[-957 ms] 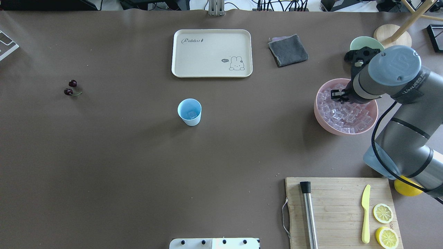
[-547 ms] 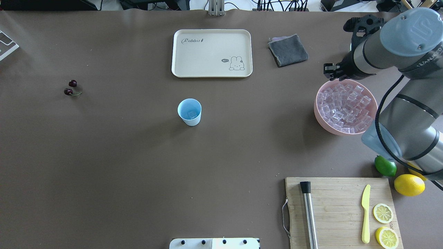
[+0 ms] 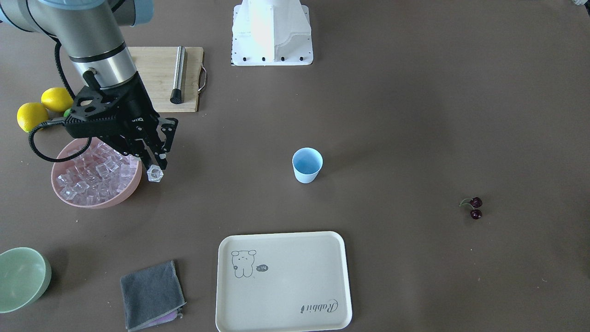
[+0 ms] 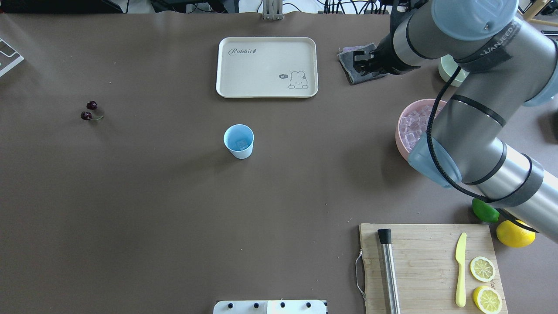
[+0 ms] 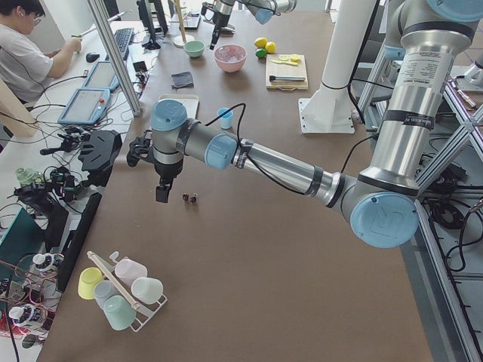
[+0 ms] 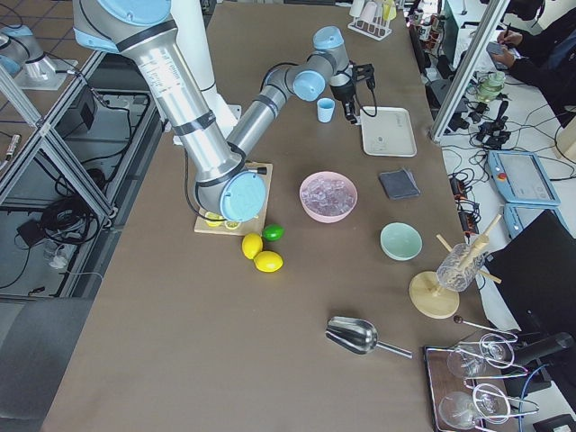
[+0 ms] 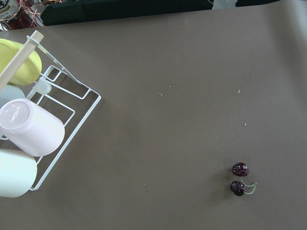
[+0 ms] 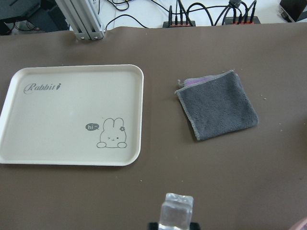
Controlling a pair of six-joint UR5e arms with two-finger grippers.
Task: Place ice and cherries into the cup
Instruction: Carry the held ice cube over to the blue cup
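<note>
**A:** Entry one, right fingers (image 3: 161,159). Condition?

**B:** Clamped on a single ice cube (image 3: 155,174). It is held clear of the tabletop (image 3: 415,115), just beside the rim of the pink bowl (image 3: 99,204) on the side facing the cup. The bulk ice (image 3: 87,177) lies in that bowl.

**A:** Entry two, cup (image 3: 307,165). Location?

**B:** Upright, mouth up, mid-tabletop, well apart from the held cube. From the fingers it lies toward the robot's left, which is rightward in the front-facing view, at about the same depth. Only bare tabletop lies between them. The overhead view seems to show one cube already at its bottom.

**A:** Entry three, cherries (image 3: 474,208)?

**B:** On the tabletop, stems joined, further to the robot's left, beyond the cup.

**A:** Entry four, left fingers (image 5: 161,194)?

**B:** Hanging near the cherries in the side view. Whether they are open or closed cannot be told.

**A:** Allocation?

**B:** As a judgement: the right arm is loaded, so it carries the cube sideways to the robot's left and lets go over the cup's mouth. The left arm is nearer the cherries, so they fall to it.
</note>
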